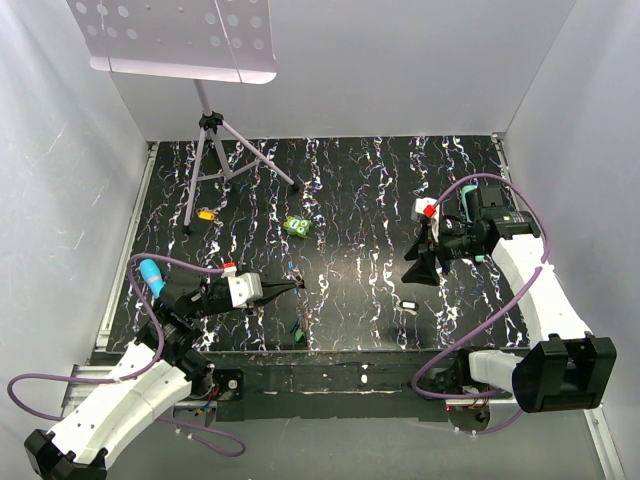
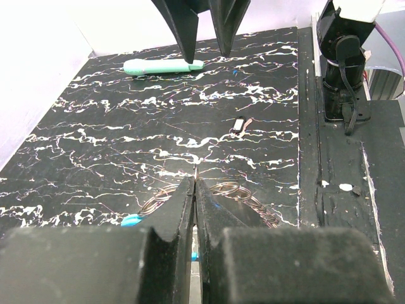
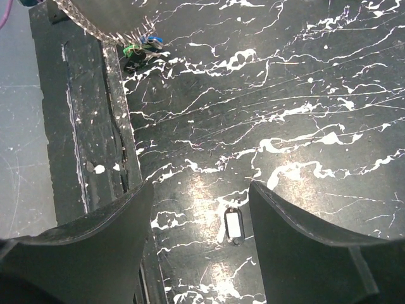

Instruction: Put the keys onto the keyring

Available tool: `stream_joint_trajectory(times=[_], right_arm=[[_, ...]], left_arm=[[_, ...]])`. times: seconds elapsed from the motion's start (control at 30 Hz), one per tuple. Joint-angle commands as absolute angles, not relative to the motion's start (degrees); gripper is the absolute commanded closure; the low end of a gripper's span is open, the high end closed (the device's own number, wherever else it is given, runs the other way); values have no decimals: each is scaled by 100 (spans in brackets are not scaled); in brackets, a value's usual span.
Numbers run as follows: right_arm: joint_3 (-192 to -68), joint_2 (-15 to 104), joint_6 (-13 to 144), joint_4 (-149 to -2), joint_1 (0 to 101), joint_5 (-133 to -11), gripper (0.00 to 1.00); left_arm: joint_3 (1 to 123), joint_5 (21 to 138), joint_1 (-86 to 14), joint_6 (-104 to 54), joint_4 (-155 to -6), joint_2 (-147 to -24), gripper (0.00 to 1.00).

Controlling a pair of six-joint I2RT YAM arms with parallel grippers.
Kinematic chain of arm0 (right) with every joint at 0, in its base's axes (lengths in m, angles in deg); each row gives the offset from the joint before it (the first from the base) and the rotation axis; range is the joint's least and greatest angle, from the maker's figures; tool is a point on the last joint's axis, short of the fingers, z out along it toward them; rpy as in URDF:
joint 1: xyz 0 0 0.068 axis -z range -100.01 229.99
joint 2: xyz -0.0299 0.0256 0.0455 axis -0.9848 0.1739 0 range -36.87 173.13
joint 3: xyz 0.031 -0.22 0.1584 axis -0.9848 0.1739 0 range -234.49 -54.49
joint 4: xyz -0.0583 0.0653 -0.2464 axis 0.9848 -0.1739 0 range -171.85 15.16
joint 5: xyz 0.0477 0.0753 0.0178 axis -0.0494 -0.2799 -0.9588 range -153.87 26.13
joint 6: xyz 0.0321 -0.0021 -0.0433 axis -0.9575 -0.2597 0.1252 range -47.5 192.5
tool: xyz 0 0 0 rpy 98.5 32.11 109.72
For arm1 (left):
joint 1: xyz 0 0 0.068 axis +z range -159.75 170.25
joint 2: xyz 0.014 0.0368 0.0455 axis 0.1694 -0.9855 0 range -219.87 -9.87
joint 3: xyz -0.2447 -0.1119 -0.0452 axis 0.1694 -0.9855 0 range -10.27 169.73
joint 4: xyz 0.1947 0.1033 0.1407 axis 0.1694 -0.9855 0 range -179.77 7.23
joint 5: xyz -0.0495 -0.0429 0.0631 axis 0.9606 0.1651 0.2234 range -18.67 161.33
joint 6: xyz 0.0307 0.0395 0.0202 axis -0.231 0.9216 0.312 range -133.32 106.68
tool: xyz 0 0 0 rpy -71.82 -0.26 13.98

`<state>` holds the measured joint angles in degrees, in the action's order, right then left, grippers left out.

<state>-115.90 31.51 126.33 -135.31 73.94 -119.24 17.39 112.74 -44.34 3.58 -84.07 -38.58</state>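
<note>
Left gripper [image 2: 195, 183]: jaws together over the keyring [image 2: 237, 189]; I cannot tell whether they pinch its chain. Right gripper [image 3: 201, 190]: jaws apart, empty, above the desk [image 3: 285, 95]. The keys [image 3: 142, 45] lie loose at the ring's 6 o'clock in the top view. I judge none threaded yet; all threading remains.

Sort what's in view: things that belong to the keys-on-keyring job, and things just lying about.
For the job:
- keys, a small loose cluster
- keyring, at the fingertips of the left gripper

Just lying about:
- green lumpy object
- orange-yellow piece
- teal marker
- white tag
- tripod stand
</note>
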Motion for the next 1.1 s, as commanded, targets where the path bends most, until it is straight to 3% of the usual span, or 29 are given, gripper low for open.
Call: stream_joint_trajectory(times=[0.0, 1.07], right_arm=[[-11479, 3002, 12822, -13602, 7322, -11907, 30], [-11373, 3037, 12937, -13602, 7172, -11889, 30]], left_arm=[[1873, 11334, -4394, 399, -8242, -3808, 100], [1891, 11325, -4394, 417, -8242, -3817, 100]])
